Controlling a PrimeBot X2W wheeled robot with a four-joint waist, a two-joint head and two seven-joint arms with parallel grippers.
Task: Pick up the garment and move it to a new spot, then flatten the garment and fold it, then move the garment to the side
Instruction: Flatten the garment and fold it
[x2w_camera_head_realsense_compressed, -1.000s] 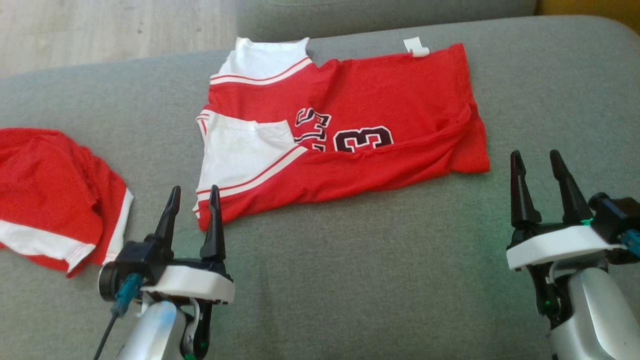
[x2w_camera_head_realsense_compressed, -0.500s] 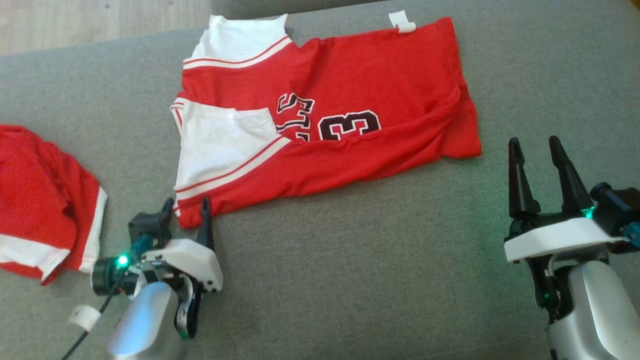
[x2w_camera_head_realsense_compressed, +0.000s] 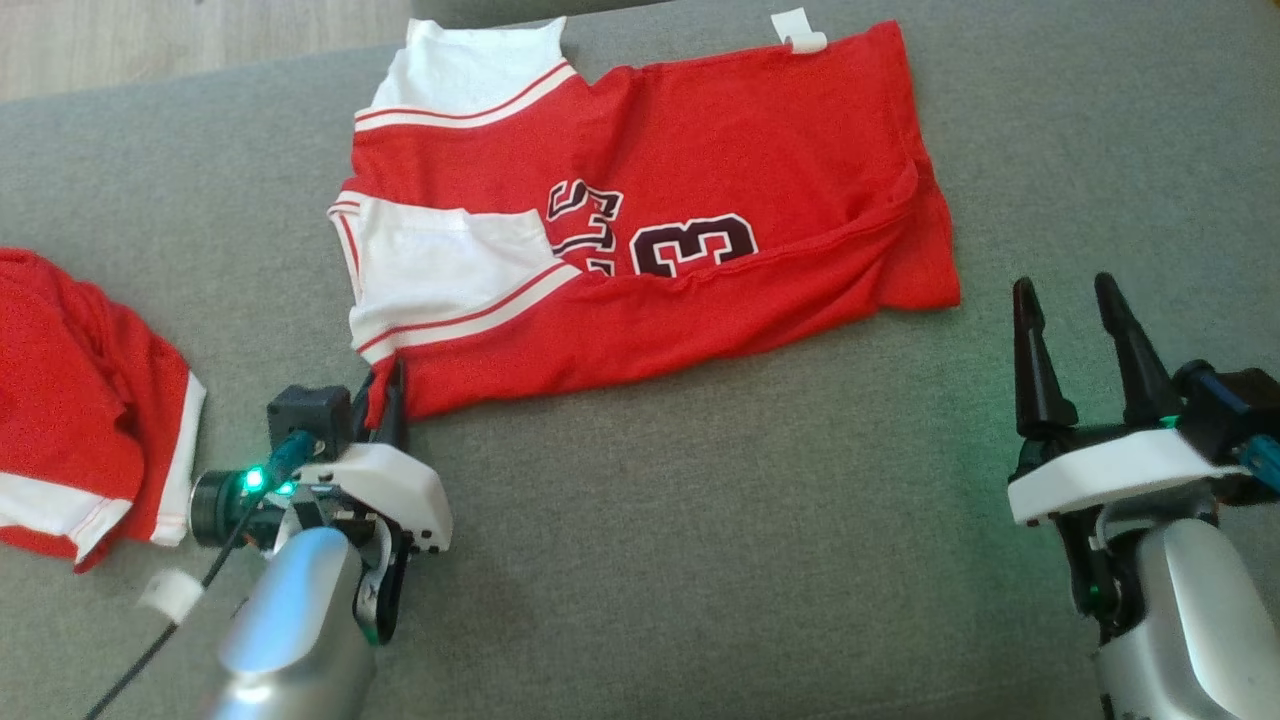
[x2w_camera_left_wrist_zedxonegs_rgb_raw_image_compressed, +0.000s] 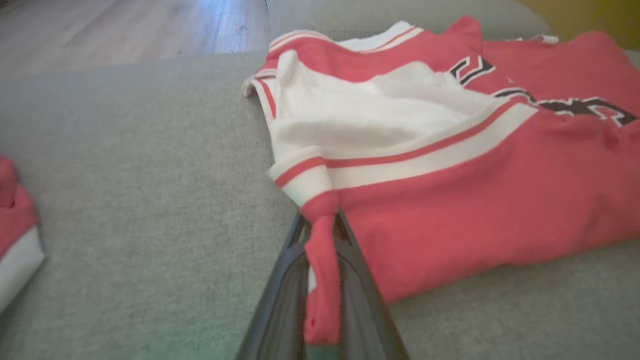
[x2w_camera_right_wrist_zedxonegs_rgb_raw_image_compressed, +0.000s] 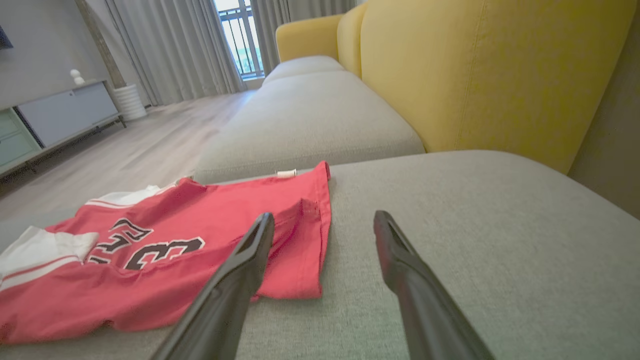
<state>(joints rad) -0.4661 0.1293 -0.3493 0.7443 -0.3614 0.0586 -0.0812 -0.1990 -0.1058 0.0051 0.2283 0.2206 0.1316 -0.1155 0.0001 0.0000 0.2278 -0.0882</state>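
Observation:
A red and white jersey, the garment (x2w_camera_head_realsense_compressed: 650, 220), lies partly folded on the grey sofa cushion (x2w_camera_head_realsense_compressed: 700, 520), number print facing up. My left gripper (x2w_camera_head_realsense_compressed: 385, 385) is shut on its near left corner; in the left wrist view a pinched strip of the red garment (x2w_camera_left_wrist_zedxonegs_rgb_raw_image_compressed: 320, 270) runs between the two dark fingers. My right gripper (x2w_camera_head_realsense_compressed: 1070, 330) stands open above the cushion, just right of the jersey's right edge. From the right wrist camera the garment (x2w_camera_right_wrist_zedxonegs_rgb_raw_image_compressed: 165, 250) lies to the left, with the right gripper (x2w_camera_right_wrist_zedxonegs_rgb_raw_image_compressed: 325, 222) clear of it.
A second red and white garment (x2w_camera_head_realsense_compressed: 80, 400) lies crumpled at the cushion's left edge. Wood floor (x2w_camera_head_realsense_compressed: 150, 40) lies beyond the far left. A yellow sofa back (x2w_camera_right_wrist_zedxonegs_rgb_raw_image_compressed: 475, 70) rises on the right in the right wrist view.
My left gripper moved down to the jersey's near left corner and shut on it. The camera tilted slightly, shifting the scene. The right gripper stays open and still.

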